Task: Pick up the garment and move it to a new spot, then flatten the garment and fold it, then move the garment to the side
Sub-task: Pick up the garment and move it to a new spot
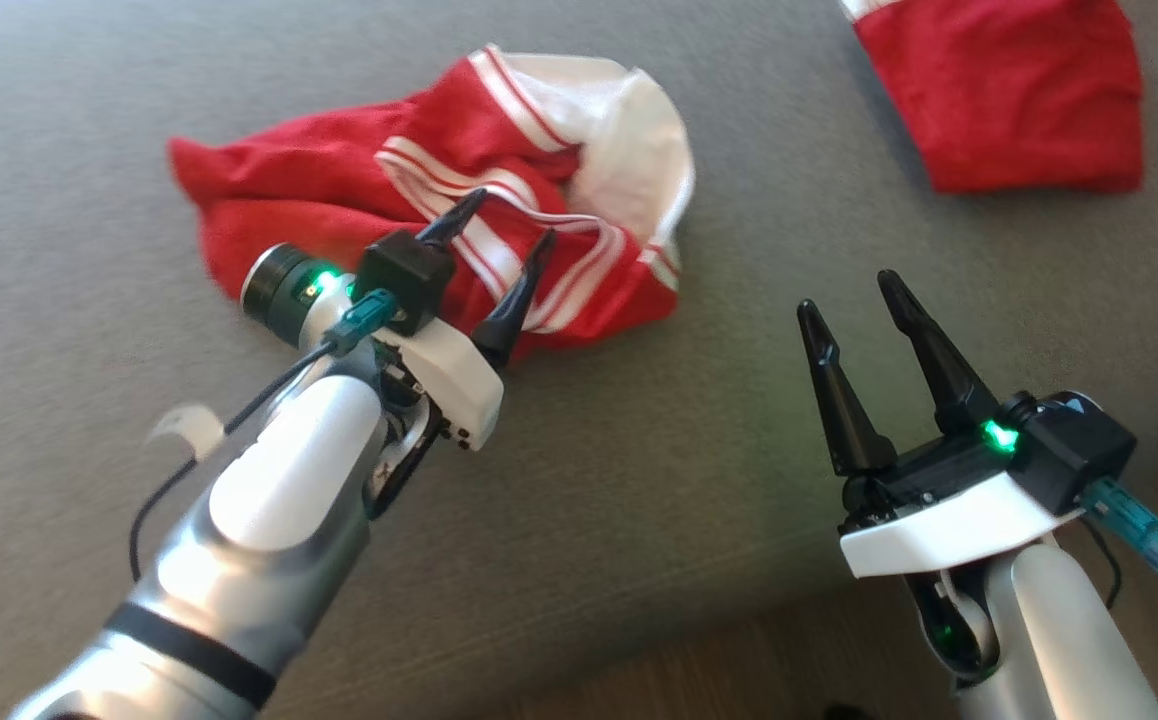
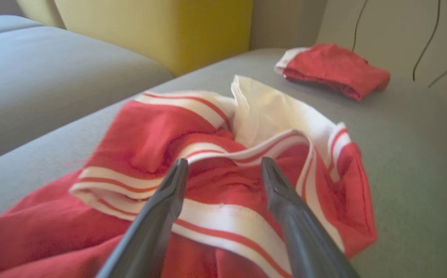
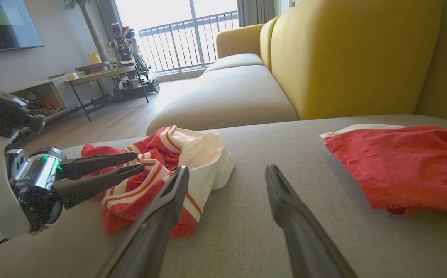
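At the near edge, a strip of wooden floor point(image 1: 739, 680) is showing below the front of a grey sofa seat point(image 1: 639, 450), whose woven cover is lying flat and matte. The right gripper point(image 1: 847, 295) is hovering over bare cushion, its two long dark tapered fingers standing wide apart and holding nothing. The left gripper point(image 1: 507, 222) is reaching further in, over the garment point(image 1: 339, 190); its fingers are also standing apart with no cloth between them, and whether the tips are touching the fabric I cannot tell.

The garment is lying crumpled on the seat ahead of the left arm, well apart from the right gripper. It is soft red cloth with white bands edged in thin red stripes, bunching into folds, with a white lining turning outward on its far side.

Beyond it, toward the robot's right, a second red garment point(image 1: 1009, 90) with a white hem is resting flatter on the same cushion, apart from the first.

Behind the seat, a smooth rounded yellow backrest point(image 3: 354, 54) is rising. Further off, pale wooden flooring point(image 3: 107, 119) is catching daylight, a low shelf point(image 3: 100, 73) is standing along the wall under a dark screen point(image 3: 7, 23), and a balcony railing point(image 3: 185, 42) is showing through the window.
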Robot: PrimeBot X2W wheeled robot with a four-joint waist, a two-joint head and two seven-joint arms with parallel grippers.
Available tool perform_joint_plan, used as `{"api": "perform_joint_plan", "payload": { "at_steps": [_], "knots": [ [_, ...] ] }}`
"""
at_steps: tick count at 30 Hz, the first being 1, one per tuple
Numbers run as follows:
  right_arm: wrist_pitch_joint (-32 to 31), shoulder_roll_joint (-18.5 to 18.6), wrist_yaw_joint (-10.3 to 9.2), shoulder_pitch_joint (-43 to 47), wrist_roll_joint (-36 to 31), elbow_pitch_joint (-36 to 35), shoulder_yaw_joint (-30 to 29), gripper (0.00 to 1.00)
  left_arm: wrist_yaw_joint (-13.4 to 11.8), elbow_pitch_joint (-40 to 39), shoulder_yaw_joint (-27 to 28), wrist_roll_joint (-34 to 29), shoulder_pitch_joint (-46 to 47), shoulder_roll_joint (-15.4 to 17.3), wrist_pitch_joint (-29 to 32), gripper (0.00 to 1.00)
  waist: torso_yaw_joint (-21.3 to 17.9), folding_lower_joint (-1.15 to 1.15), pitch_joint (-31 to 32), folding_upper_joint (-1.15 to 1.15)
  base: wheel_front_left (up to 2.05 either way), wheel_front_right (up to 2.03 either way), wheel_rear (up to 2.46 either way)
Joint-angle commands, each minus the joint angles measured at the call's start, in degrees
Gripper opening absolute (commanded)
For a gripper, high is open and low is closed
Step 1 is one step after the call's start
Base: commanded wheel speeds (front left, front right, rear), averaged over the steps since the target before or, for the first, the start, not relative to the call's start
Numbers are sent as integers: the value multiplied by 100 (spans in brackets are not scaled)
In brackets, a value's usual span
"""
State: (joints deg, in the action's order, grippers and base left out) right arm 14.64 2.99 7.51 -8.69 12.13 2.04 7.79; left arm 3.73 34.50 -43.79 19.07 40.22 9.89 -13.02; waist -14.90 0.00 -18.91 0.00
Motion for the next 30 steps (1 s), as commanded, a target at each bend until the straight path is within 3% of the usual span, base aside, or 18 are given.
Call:
{"api": "perform_joint_plan", "payload": {
  "at_steps": [1,8,13,19,24,30],
  "knots": [
    [36,-11,-2,49,-39,-147,115,100,-183,-343,342,134,-98,39,-121,100,441,0,396,0,0,0,0],
    [36,-11,-2,226,-114,-82,58,100,-675,-1625,1022,463,-1255,10,-193,100,1250,0,902,0,0,0,0],
    [36,-11,-2,318,-152,-62,-23,100,-973,-2275,1368,421,-2084,73,-195,100,1643,0,1096,0,0,0,0],
    [36,-11,-2,573,-301,69,-289,100,-1417,-3060,2208,275,-3141,-46,-196,100,1995,0,1498,0,0,0,0],
    [36,-12,-2,892,-502,151,-597,100,-1642,-3604,3010,-156,-4015,-230,-197,100,2096,0,1830,0,0,0,0],
    [36,-12,-2,1237,-480,67,-867,100,-1593,-3900,3481,-762,-4763,-432,-197,100,2096,0,2046,0,0,0,0]
  ]
}}
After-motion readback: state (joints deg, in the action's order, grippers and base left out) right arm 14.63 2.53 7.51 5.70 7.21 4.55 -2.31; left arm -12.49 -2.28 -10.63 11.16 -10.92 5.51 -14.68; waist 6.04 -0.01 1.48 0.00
